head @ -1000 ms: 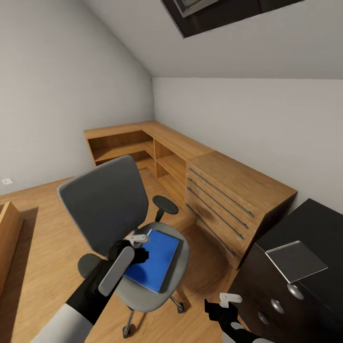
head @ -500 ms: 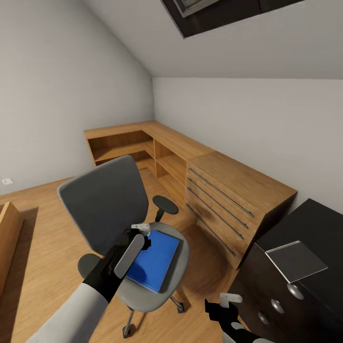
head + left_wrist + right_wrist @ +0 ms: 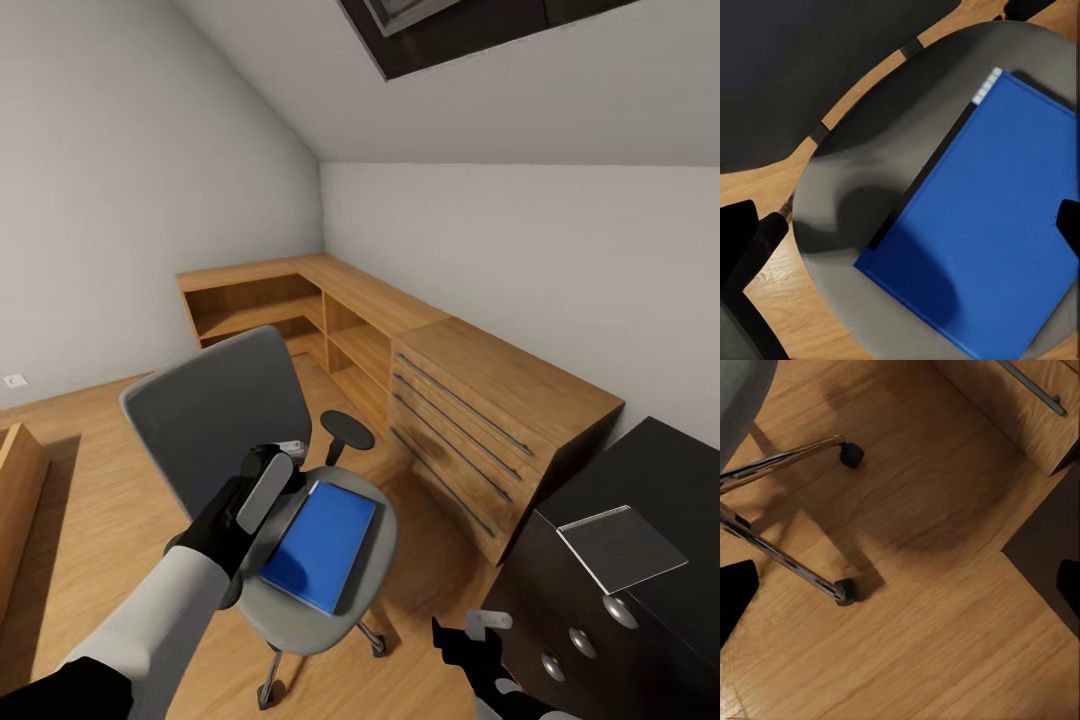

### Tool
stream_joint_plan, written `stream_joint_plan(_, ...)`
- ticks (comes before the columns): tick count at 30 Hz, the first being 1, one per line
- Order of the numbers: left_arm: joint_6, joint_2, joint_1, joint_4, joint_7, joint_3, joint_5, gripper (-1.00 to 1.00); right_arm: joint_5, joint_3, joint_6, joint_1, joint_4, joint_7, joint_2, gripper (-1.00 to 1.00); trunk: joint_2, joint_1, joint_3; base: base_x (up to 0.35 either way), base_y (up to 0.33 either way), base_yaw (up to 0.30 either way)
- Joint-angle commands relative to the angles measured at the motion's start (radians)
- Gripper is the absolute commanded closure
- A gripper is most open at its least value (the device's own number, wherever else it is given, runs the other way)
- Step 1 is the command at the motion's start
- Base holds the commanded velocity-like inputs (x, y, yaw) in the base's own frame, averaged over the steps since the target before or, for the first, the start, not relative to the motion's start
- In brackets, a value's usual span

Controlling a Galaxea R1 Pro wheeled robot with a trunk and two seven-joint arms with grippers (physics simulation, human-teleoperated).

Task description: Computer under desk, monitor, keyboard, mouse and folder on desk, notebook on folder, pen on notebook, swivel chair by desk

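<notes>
- The blue folder [image 3: 322,545] is lying flat on the seat of the grey swivel chair [image 3: 215,430], a bit askew, one corner pointing toward the chair back.
- The left gripper [image 3: 283,462] hangs over the back edge of the seat, just beside the folder's far corner and not touching it. In the left wrist view its two black fingertips [image 3: 738,232] sit at opposite edges of the picture, so the claw is spread wide, with the folder [image 3: 986,225] and grey seat between them.
- The right gripper [image 3: 478,632] is low, near the front of the desk [image 3: 640,470]. Its tips are also far apart in the right wrist view, so it's spread open over the wood floor [image 3: 937,607], holding nothing.
- That view also catches the chair's chrome legs and castors [image 3: 849,454].
- The desk's black top carries a flat grey panel [image 3: 620,545], with round silver knobs [image 3: 620,610] on the drawers below.
- A light wooden chest [image 3: 490,420] with long bar handles stands between the desk and the corner shelves.
</notes>
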State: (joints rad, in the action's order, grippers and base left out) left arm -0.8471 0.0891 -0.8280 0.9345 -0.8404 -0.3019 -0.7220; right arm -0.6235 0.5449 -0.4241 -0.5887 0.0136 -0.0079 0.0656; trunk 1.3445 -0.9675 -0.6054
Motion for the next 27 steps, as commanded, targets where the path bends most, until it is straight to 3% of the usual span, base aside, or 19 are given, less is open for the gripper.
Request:
stream_joint_plan(1, 0.001, 0.000, -0.001, 0.001, -0.010, -0.001, -0.011, -1.00, -0.008, 0.009, -0.005, 0.000, 0.002, 0.017, -0.003, -1.00, 0.001, 0.000, -0.001, 0.000, 0.000, 0.000)
stream_joint_plan(7, 0.031, -0.001, -0.003, 0.001, -0.007, 0.001, -0.014, -1.00, -0.011, 0.008, -0.012, 0.008, 0.002, 0.108, -0.014, -1.00, 0.001, 0.000, -0.001, 0.005, 0.000, 0.000)
stream_joint_plan(16, 0.037, 0.003, -0.003, -0.077, 0.005, -0.006, -0.014, -1.00, -0.012, 0.008, -0.013, 0.009, 0.002, 0.122, -0.015, -1.00, 0.001, 0.000, -0.001, 0.162, 0.000, 0.000)
stream_joint_plan(24, 0.036, 0.003, -0.003, -0.136, 0.086, -0.006, -0.015, -1.00, -0.012, 0.008, -0.013, 0.009, 0.002, 0.122, -0.016, -1.00, 0.001, 0.000, -0.001, 0.021, 0.000, 0.000)
stream_joint_plan(27, 0.036, 0.003, -0.003, -0.157, 0.105, -0.006, -0.015, -1.00, -0.012, 0.007, -0.013, 0.009, 0.002, 0.123, -0.016, -1.00, 0.022, -0.011, -0.010, 0.003, 0.000, 0.000)
